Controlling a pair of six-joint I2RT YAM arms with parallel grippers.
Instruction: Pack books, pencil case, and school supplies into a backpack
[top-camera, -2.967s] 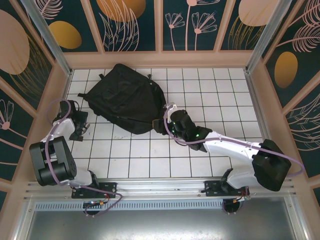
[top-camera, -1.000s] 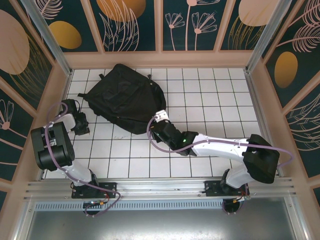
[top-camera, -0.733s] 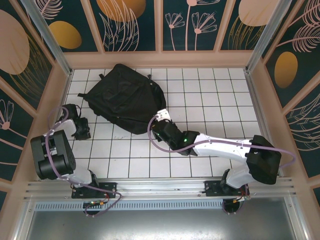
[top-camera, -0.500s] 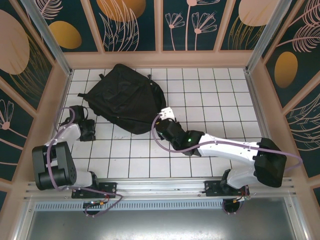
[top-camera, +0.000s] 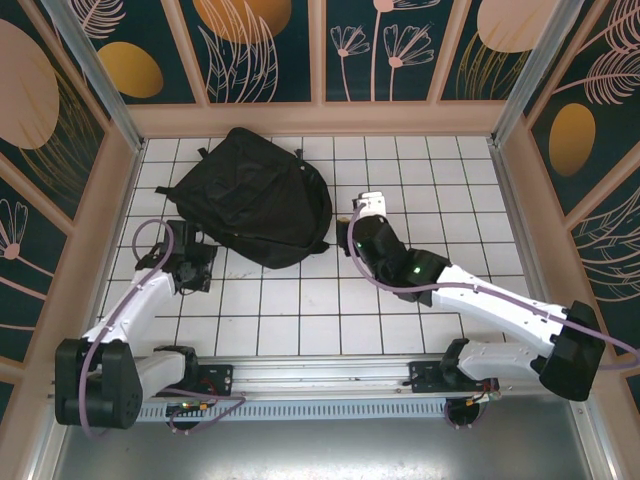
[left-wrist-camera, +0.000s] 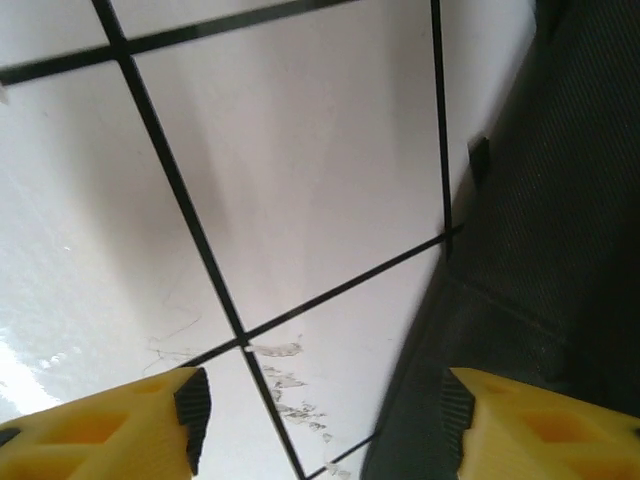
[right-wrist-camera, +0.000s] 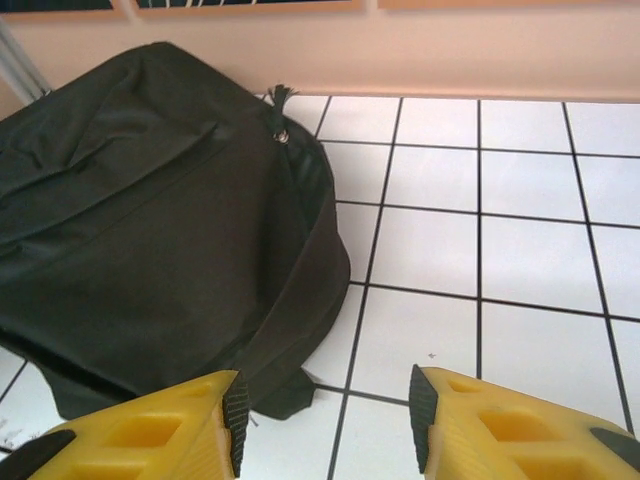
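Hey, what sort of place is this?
Probably a robot test booth: white gridded tabletop, painted floral wall panels around it, left arm and right arm bolted to a metal rail.

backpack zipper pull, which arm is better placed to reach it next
Probably right. The right gripper is open and faces the backpack, with the zipper pull ahead in its wrist view. The left gripper, also open, sits low at the backpack's opposite edge.

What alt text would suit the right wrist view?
A black backpack lies on a white tiled table, at left below a peach wall. Two yellow fingers stand apart at the bottom edge, nothing between them.
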